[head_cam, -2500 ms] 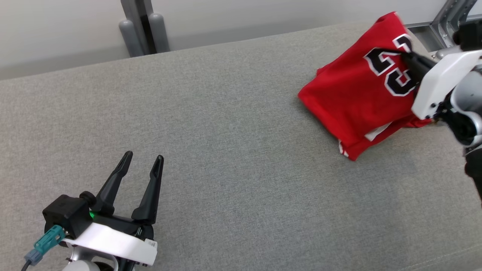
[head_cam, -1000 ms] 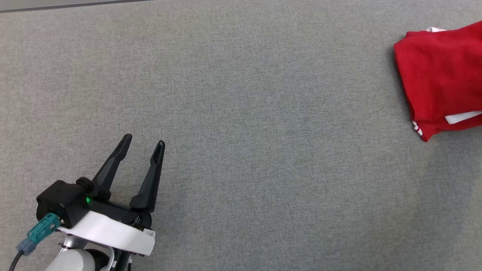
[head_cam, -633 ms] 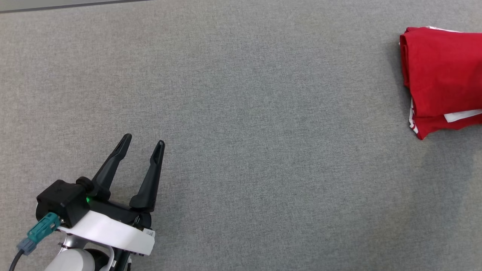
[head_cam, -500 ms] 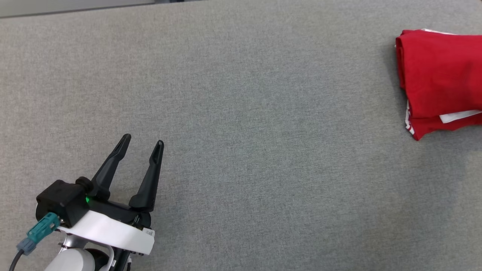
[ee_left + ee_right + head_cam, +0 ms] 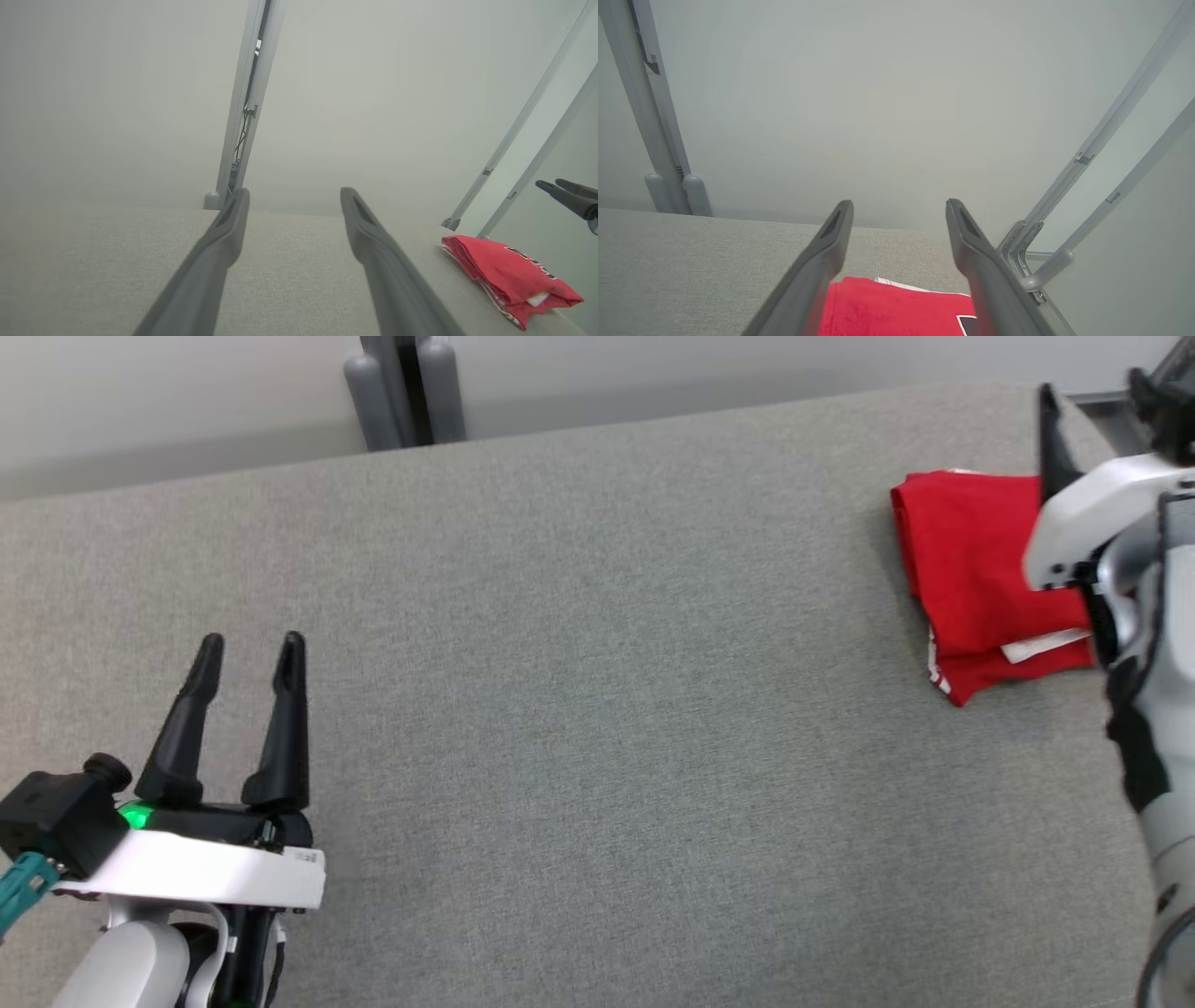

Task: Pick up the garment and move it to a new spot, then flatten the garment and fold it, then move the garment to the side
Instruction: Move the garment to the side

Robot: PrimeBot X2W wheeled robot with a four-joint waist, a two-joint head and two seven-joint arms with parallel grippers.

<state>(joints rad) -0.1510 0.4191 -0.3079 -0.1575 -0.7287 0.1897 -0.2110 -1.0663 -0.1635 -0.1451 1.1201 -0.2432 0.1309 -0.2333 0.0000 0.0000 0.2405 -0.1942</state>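
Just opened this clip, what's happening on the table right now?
A two-armed robot is dealing with a red garment on a grey padded table. The garment lies folded in a compact stack near the table's far right corner. The right gripper hangs above it, jaws open, holding nothing. The left gripper is open and empty over the near left. The folding looks done, with the garment set aside.

Soft, even, diffuse light fills the room. Shadows are faint: a thin dark edge beside the garment (image 5: 971, 569) on the grey table (image 5: 597, 709). The head view is crisp; both wrist views look milky and washed out, with posts (image 5: 487, 171) leaning at the edges.
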